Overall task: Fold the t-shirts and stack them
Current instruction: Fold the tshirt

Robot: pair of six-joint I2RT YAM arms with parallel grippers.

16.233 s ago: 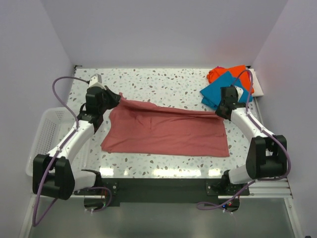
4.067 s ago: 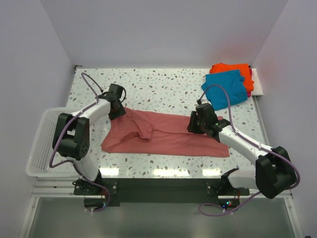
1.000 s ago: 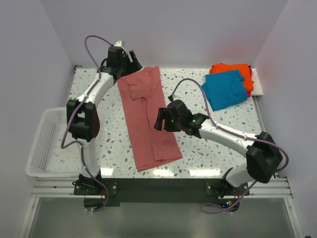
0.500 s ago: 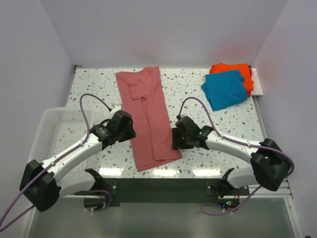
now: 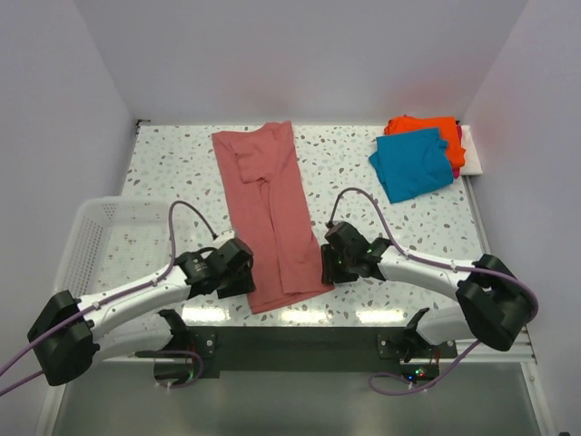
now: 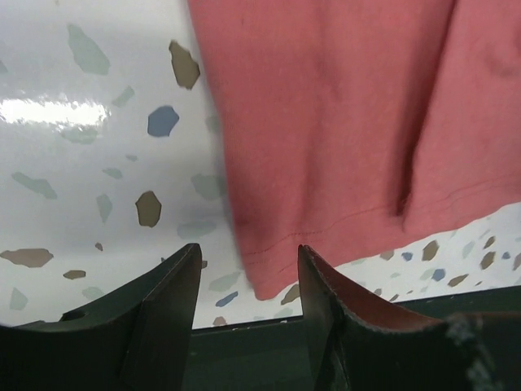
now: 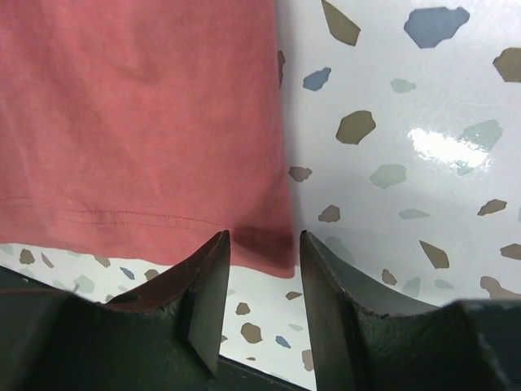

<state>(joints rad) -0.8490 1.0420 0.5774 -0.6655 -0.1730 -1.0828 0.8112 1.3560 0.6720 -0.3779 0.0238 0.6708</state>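
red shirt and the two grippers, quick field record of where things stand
red shirt: folded into a long strip, lying far to near
left gripper: jaws apart, straddling the strip's near left corner
right gripper: jaws apart, straddling the near right corner
stack: teal shirt overlapping orange shirt, far right
basket: white mesh, at the left edge

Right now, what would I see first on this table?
A long dusty-red shirt, folded into a strip, runs down the middle of the table. The left gripper and right gripper straddle its two near corners, jaws apart. A teal shirt overlaps an orange shirt at the far right.
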